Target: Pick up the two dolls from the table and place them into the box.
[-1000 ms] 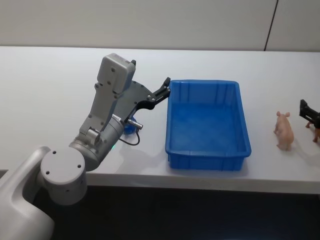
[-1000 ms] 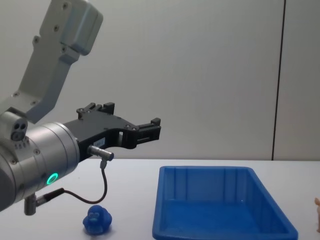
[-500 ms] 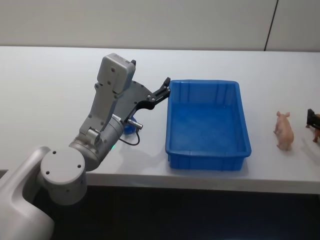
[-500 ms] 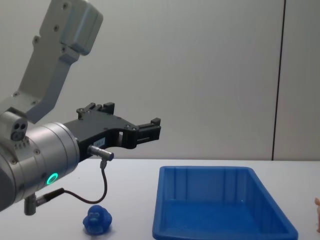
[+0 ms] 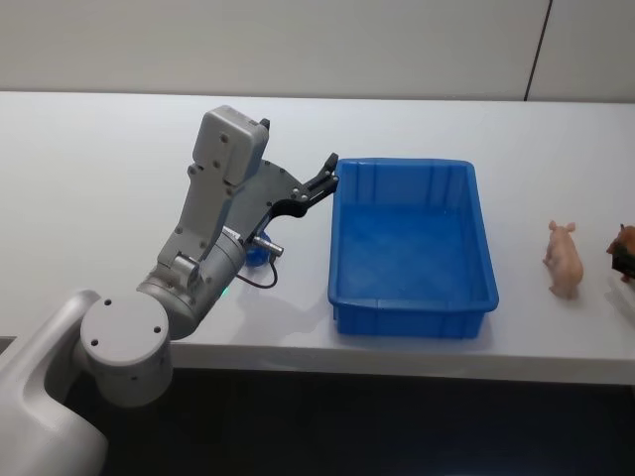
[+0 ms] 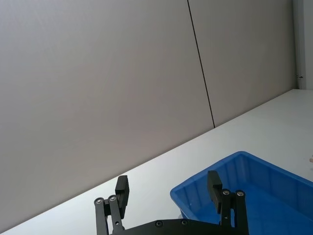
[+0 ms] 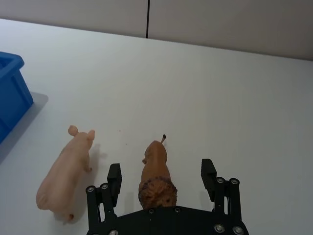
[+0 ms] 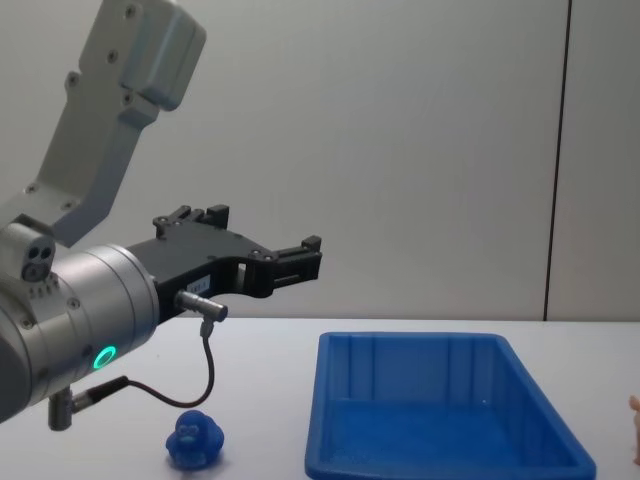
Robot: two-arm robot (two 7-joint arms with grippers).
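The blue box [image 5: 412,248] sits mid-table. A pale pink pig doll [image 5: 564,260] stands to its right, and a brown long-legged doll [image 5: 623,243] is at the view's right edge. In the right wrist view my right gripper [image 7: 161,172] is open, its fingers on either side of the brown doll [image 7: 156,169] without closing on it; the pig [image 7: 63,176] lies beside it. A blue duck doll [image 8: 195,440] rests on the table left of the box [image 8: 440,420]. My left gripper [image 5: 322,178] hangs open in the air above the box's left rim, holding nothing.
The white table [image 5: 99,169] stretches wide to the left and behind the box. My left arm's grey links [image 5: 213,198] rise over the duck and hide most of it in the head view. A grey wall stands behind the table.
My right gripper has come down over the brown doll, its fingers now on either side of it. The left arm, duck, pig and box have stayed put.
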